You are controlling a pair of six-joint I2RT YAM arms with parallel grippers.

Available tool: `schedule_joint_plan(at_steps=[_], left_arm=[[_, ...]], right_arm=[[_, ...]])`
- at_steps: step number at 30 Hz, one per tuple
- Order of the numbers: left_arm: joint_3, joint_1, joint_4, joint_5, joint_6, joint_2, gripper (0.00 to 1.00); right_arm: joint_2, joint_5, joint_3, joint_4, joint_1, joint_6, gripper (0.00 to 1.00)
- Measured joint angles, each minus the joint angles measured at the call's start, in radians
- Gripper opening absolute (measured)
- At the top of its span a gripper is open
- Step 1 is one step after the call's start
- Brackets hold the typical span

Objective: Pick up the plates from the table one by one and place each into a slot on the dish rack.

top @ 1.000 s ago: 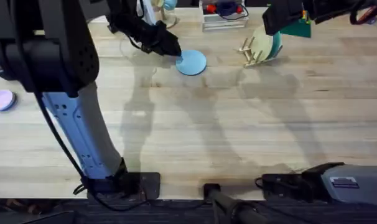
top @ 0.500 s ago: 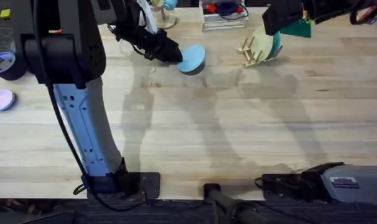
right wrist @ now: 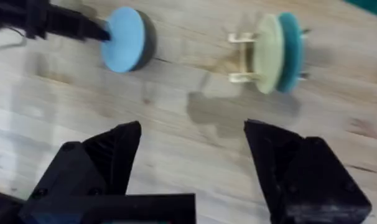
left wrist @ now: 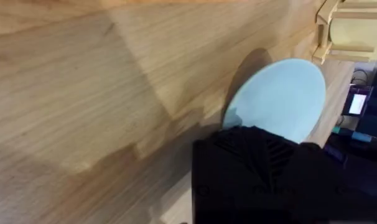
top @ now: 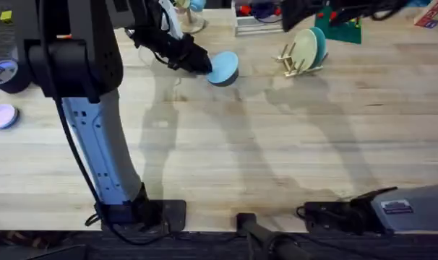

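The left arm's black tool (top: pixel 202 63) grips the light blue round plastic plate (top: pixel 223 68), tilted just above the wooden table (top: pixel 277 144). The small pale wooden dish rack (top: pixel 297 58), already holding a cream plate (top: pixel 304 49), lies to the plate's right. The right tool (right wrist: pixel 191 163) hangs wide open.

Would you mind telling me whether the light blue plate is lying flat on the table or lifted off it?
Lifted and tilted. The left gripper holds the light blue plate by its edge, its face angled upward above a dark shadow on the table.
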Motion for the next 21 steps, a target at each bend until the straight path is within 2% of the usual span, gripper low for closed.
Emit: schedule_joint_plan(at_steps=[10,21], left_arm=[[0.000,0.000,0.005,0.000,0.000,0.000,0.041],[0.000,0.000,0.006,0.000,0.000,0.000,0.041]], right_arm=[[0.156,-0.193,0.000,0.142,0.014,0.091,0.995],[0.321,-0.237,0.000,0.253,0.116,0.193,0.995]])
